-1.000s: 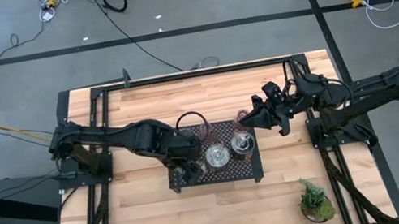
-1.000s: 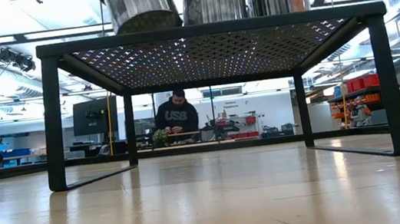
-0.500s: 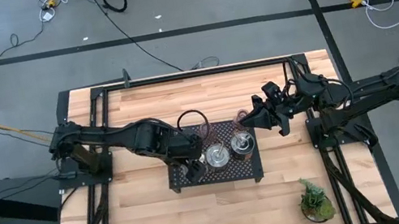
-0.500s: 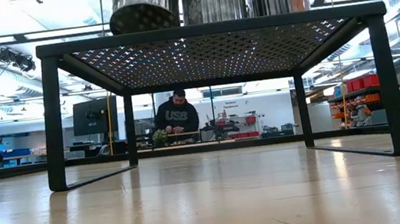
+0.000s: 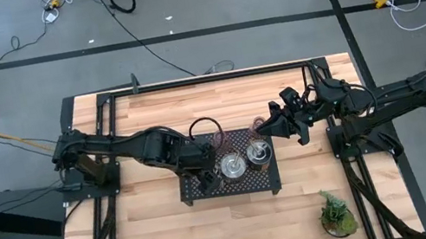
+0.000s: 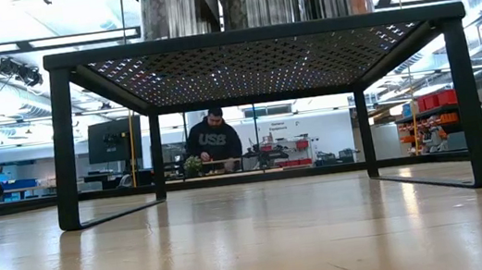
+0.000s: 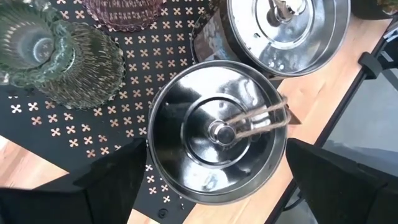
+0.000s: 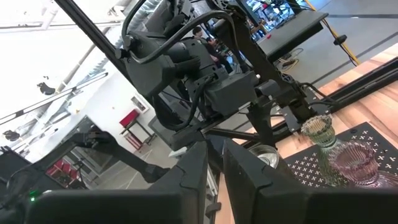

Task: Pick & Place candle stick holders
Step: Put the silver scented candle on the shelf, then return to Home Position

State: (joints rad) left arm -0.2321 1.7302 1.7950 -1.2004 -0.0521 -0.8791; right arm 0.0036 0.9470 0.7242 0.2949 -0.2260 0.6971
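**A:** Which step is in hand?

**B:** A placing step, I judge. The left gripper (image 5: 204, 174) reaches over the left end of the black tray (image 5: 270, 185) in the middle of the desk (image 5: 171, 232). Its jaws stand spread on either side of a silver holder (image 7: 216, 132) and appear to grip it by the rim. From table height, that holder (image 6: 173, 6) looks level with the two beside it, at or just above the tray top.

**A:** Where are the other holders?

**B:** Two more silver holders share the tray: the middle one (image 5: 231, 166) and the right one (image 5: 259, 154). A greenish glass cup (image 7: 37, 43) and a pink glass cup (image 8: 354, 163) stand at the tray's far side.

**A:** And the right arm?

**B:** Its right gripper (image 5: 267, 122) hangs above the tray's far right corner, jaws nearly together and holding nothing.

**A:** What does the next move call for?

**B:** Probably easing the jaws apart and lifting straight up, without nudging the close neighbour.
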